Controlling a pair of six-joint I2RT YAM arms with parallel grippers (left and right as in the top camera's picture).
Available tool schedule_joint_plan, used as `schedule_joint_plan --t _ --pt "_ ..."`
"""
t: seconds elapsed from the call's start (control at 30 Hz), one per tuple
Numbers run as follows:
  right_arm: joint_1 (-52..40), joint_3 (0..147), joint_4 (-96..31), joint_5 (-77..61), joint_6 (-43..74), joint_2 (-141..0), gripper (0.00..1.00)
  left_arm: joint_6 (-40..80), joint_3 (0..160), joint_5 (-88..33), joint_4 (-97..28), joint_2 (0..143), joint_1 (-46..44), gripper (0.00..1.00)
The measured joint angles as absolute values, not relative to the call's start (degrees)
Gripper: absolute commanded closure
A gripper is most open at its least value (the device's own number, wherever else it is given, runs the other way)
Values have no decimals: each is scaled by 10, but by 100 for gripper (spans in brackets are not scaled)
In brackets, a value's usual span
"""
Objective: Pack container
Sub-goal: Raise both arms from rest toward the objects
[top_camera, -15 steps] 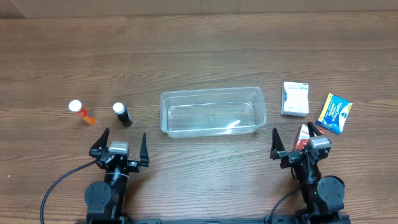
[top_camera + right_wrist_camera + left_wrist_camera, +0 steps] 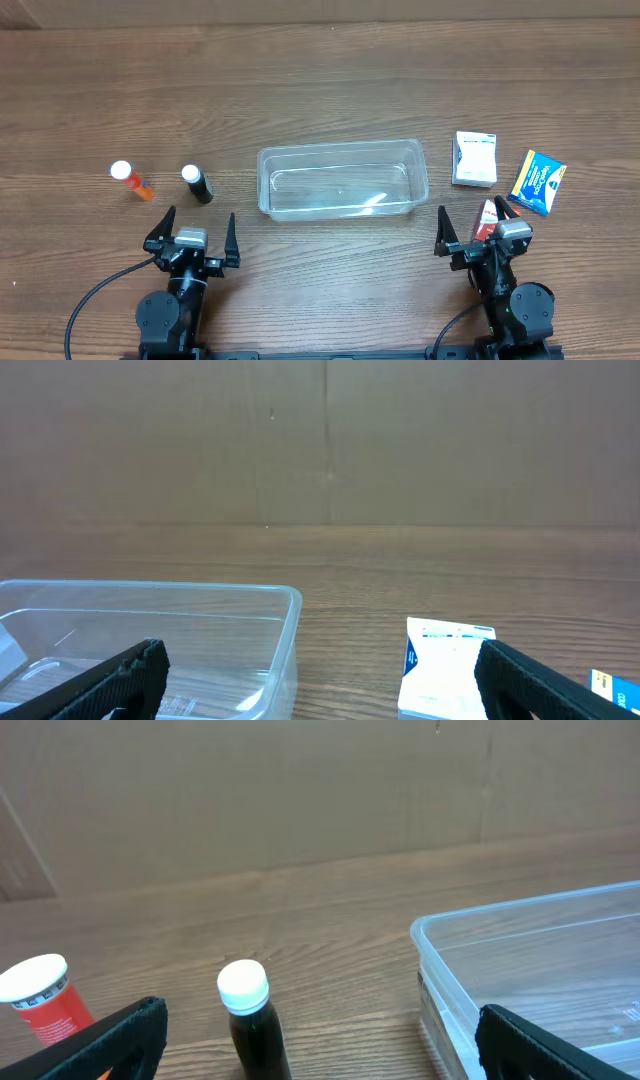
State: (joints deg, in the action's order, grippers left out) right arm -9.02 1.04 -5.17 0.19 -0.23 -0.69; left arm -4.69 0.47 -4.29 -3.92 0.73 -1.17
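Note:
The clear plastic container (image 2: 342,180) sits mid-table with nothing in it; it also shows in the left wrist view (image 2: 530,970) and the right wrist view (image 2: 150,635). An orange bottle (image 2: 130,181) and a dark bottle with a white cap (image 2: 196,184) stand at the left. A white box (image 2: 474,159), a blue packet (image 2: 538,181) and a red-and-white box (image 2: 488,217) lie at the right. My left gripper (image 2: 192,232) is open and empty, near the dark bottle (image 2: 252,1020). My right gripper (image 2: 472,228) is open and empty, beside the red-and-white box.
The wooden table (image 2: 320,90) extends far behind the container. A brown cardboard wall (image 2: 320,440) stands at the back. The orange bottle (image 2: 45,1000) is at the left edge of the left wrist view, and the white box (image 2: 445,665) shows in the right wrist view.

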Motion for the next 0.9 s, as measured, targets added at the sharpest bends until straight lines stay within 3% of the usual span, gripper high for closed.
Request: schedule_joint_plan --t 0.9 --pt "-90 10 -52 2 30 -7 0 -47 5 -43 -39 7 -11 0"
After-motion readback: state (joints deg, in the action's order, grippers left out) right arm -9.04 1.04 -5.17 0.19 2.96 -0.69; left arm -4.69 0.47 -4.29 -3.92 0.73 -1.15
